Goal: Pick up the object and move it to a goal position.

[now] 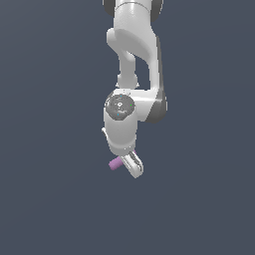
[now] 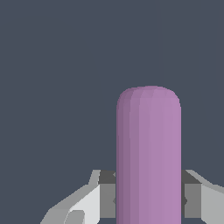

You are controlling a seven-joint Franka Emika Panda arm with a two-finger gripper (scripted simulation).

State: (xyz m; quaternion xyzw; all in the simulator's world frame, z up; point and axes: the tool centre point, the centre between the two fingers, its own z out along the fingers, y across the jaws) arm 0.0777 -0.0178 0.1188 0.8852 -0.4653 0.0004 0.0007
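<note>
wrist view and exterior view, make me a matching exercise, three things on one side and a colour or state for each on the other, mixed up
Things:
1. cylinder
2. gripper
3. arm

Colour or state:
A. white, reaching down from the top of the exterior view
B. pink-purple, sticking out between the fingers
C. closed on the rod, a finger on each side of it

Pairs: 1-B, 2-C, 3-A
</note>
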